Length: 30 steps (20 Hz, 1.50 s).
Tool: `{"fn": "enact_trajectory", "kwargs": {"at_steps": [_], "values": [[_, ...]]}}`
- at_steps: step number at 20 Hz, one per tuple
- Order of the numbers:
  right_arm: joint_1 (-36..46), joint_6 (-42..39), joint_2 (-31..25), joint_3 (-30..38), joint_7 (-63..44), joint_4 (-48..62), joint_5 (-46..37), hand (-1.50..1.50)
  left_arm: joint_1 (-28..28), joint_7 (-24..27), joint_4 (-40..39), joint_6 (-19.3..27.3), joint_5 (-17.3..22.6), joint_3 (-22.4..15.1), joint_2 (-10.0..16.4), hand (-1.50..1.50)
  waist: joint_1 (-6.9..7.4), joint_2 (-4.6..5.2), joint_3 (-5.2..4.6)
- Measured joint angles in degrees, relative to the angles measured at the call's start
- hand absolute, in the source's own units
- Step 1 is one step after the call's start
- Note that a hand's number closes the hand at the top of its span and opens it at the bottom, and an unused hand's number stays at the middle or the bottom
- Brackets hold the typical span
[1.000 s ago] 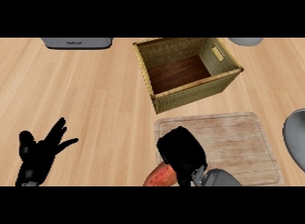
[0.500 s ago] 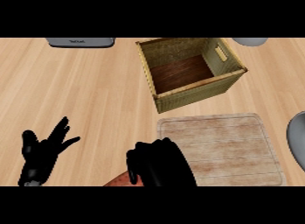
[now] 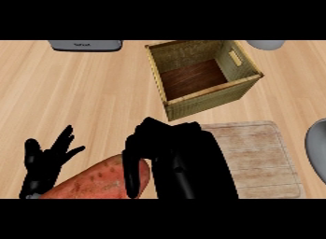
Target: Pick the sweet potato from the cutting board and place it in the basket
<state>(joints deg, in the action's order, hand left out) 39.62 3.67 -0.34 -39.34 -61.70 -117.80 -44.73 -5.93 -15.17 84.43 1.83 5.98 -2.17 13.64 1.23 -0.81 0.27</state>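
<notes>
Right hand (image 3: 175,156) has the potato (image 3: 100,179). Fingers are curled over its near end, and the orange, speckled body sticks out to the left at the bottom of the view. It is off the board (image 3: 262,154), just left of it, and over bare bench (image 3: 68,93). From this steep angle I can't tell how high it is carried.

The step in hand looks like the carry to the basket (image 3: 207,100), which sits up and to the right, its near corner close to the board's top edge. To do it well, I'd get the potato above the rim before moving across, since that near wall stands right in the path. The potato is long and the opening is tight, so bring it in along the basket's length or tip it end-down. Let go only once it is low inside, over the dark floor.

As for pose, the right forearm comes up from the lower edge. The back of the hand faces us, with the knuckles towards the basket. The left hand (image 3: 45,163) rests at lower left, spread and holding nothing, just beside the potato's far end.
</notes>
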Motion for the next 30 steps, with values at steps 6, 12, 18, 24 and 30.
{"fn": "enact_trajectory", "kwargs": {"at_steps": [6,12,18,24,30], "values": [[14.74,-1.21,-0.12,11.65,-3.57,4.48,3.01,1.5,-0.26,0.68,-0.2,-0.08,0.1,0.52,-0.01,0.0,-0.31,0.04,-0.04],[26.26,-3.33,-0.21,22.93,-3.25,14.08,6.1,1.5,-0.84,1.57,0.02,-0.59,0.49,0.83,-0.07,0.0,-0.53,0.2,-0.03],[33.24,-5.38,-1.67,30.69,-0.2,26.1,7.74,1.5,-0.25,1.34,-0.54,-0.51,0.2,1.29,0.0,0.0,-0.55,0.5,0.1],[35.41,-6.35,-4.14,35.36,3.87,35.85,9.41,1.5,-0.03,0.89,-0.61,0.11,-0.77,1.18,-0.42,0.0,-0.46,0.63,0.24],[33.97,-2.59,-3.12,38.3,9.14,43.46,9.99,1.5,0.08,1.54,-0.83,-0.67,-0.4,1.79,-0.56,0.0,-0.36,0.73,0.2]]}}
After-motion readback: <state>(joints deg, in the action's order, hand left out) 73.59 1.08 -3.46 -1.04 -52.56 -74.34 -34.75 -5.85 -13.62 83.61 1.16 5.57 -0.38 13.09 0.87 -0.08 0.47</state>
